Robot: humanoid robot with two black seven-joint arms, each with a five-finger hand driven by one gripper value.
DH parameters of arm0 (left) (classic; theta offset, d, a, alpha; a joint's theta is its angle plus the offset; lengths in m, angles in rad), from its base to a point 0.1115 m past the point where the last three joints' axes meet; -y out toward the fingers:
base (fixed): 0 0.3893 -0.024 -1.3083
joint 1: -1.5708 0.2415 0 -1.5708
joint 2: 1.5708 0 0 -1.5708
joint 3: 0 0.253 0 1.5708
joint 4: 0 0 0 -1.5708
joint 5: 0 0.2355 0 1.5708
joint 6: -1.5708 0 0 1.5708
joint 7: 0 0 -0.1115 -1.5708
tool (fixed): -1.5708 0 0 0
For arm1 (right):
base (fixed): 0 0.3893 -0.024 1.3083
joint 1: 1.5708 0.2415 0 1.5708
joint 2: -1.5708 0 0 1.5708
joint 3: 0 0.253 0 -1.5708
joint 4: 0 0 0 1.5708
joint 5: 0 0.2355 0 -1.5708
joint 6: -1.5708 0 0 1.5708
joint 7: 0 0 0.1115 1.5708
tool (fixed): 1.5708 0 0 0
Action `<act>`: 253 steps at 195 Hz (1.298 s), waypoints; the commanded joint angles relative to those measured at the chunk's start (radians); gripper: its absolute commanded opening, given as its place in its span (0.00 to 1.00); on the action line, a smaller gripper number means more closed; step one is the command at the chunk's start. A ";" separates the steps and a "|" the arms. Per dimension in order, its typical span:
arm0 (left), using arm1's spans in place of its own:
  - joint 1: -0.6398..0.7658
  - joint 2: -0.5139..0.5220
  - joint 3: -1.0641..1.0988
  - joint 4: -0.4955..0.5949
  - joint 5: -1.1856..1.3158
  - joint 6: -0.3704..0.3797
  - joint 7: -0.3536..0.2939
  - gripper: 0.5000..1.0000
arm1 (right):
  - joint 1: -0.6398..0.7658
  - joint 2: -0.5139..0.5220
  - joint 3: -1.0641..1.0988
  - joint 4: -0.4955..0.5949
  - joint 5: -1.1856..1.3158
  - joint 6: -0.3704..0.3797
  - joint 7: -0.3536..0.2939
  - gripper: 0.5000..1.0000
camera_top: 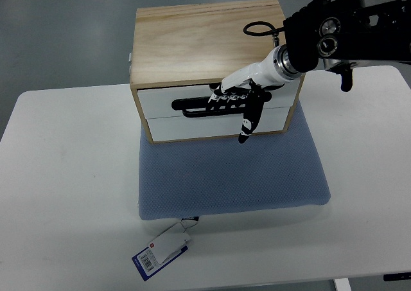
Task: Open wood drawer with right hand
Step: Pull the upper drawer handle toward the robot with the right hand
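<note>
A light wood drawer box (205, 44) stands at the back of a blue mat (231, 175), with two white drawer fronts facing me. The upper drawer (164, 98) carries a black bar handle (189, 103). The lower drawer (186, 129) sits flush beneath it. My right arm reaches in from the upper right. Its hand (234, 101) lies against the upper drawer front, fingers curled over the right part of the handle. The thumb (246, 127) points down across the lower drawer. Both drawers look closed.
The box and mat rest on a white table (64, 175). A white and blue tag (160, 252) hangs from the mat's front edge. My right forearm (334, 34), black and bulky, hovers over the table's back right corner.
</note>
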 commanded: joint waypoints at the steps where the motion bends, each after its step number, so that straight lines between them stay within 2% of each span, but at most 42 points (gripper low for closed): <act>1: 0.000 0.000 0.000 0.000 0.000 0.000 0.000 1.00 | 0.003 -0.010 0.000 0.014 -0.003 0.011 0.001 0.83; 52: 0.000 0.000 0.000 0.000 0.000 0.000 0.000 1.00 | 0.016 -0.036 0.000 0.083 -0.018 0.016 0.001 0.84; 253: 0.000 0.000 0.000 0.000 0.000 0.000 0.000 1.00 | 0.068 -0.088 -0.011 0.187 -0.038 0.114 0.008 0.84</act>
